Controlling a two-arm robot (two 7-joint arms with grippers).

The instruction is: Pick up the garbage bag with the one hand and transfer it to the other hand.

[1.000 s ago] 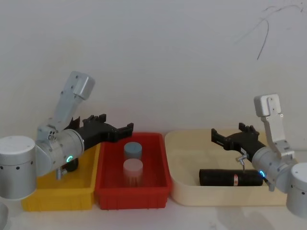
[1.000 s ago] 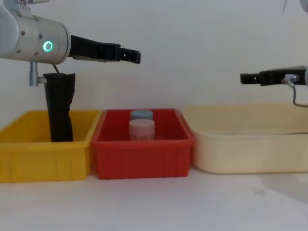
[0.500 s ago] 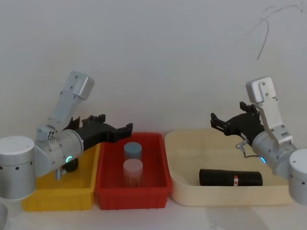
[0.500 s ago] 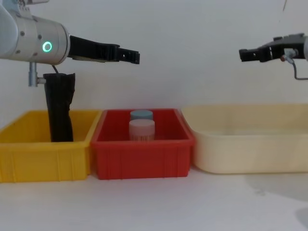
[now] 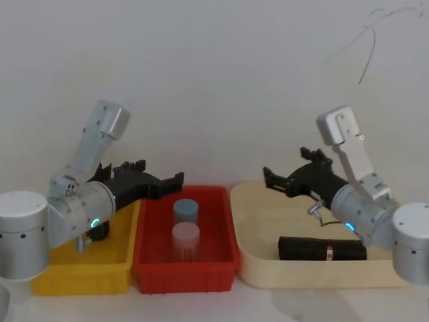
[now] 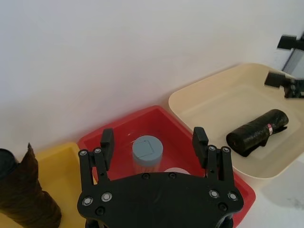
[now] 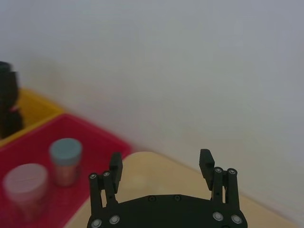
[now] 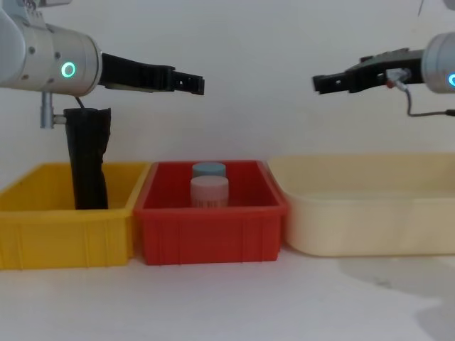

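Inside bin (image 5: 249, 267), garbage bag (image 5: 314, 248) flat, left-right.

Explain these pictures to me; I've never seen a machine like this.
This is a robot with two arms, each ending in black fingers. Two pictures come from cameras on its head and chest. The other two come from a camera on each wrist, looking out past the fingers. The left arm's fingers hang open above where the yellow bin meets the red bin. The right arm's fingers hang open above the cream tub. Nothing is held. On the table, the yellow bin holds a ragged black roll standing up, and the red bin holds a blue-topped jar and a pale pink jar. The garbage bag roll lies on its side in the tub.
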